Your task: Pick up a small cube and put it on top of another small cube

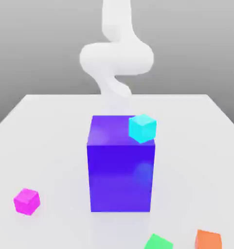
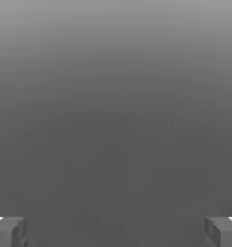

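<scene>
The small cube, bright magenta-pink, sits on the white table near the front at the exterior view's left. A cyan cube rests on the top right corner of the big blue-violet block in the middle of the table. My white arm curls up behind that block. In the hand view my gripper is open, its two grey fingertips standing wide apart over bare grey ground with nothing between them.
A green cube and an orange cube lie at the table's front edge on the exterior view's right. The tall blue-violet block stands between the arm and the front cubes. The table is white and flat.
</scene>
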Controlling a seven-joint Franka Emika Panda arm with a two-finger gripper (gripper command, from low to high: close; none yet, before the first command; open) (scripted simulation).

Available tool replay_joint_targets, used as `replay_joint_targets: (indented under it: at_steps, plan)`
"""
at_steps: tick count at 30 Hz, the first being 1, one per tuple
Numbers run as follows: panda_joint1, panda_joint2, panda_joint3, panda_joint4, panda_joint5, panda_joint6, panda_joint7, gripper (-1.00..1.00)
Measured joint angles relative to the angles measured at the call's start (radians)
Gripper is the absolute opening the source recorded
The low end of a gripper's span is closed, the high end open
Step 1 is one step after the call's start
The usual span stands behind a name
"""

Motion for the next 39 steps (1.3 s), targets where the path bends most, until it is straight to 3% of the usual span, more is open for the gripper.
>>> replay_joint_targets:
  at_steps: [11,20,25,30,35,36,39]
  plan:
    - [-0.293,0.344,0.075,-0.098,-0.103,0.157,0.51,0.0]
    - [-0.438,0.619,0.038,-0.178,-0.16,0.285,0.902,0.0]
    - [-0.515,0.765,0.006,-0.224,-0.12,0.362,1.068,0.0]
    - [-0.548,0.907,-0.005,-0.263,-0.004,0.446,1.162,0.0]
    - [-0.553,1.086,-0.009,-0.236,0.002,0.586,1.179,0.0]
    - [-0.55,1.106,-0.011,-0.232,0.001,0.602,1.18,-1.0]
    - [-0.55,1.106,-0.011,-0.232,0.0,0.603,1.18,-1.0]
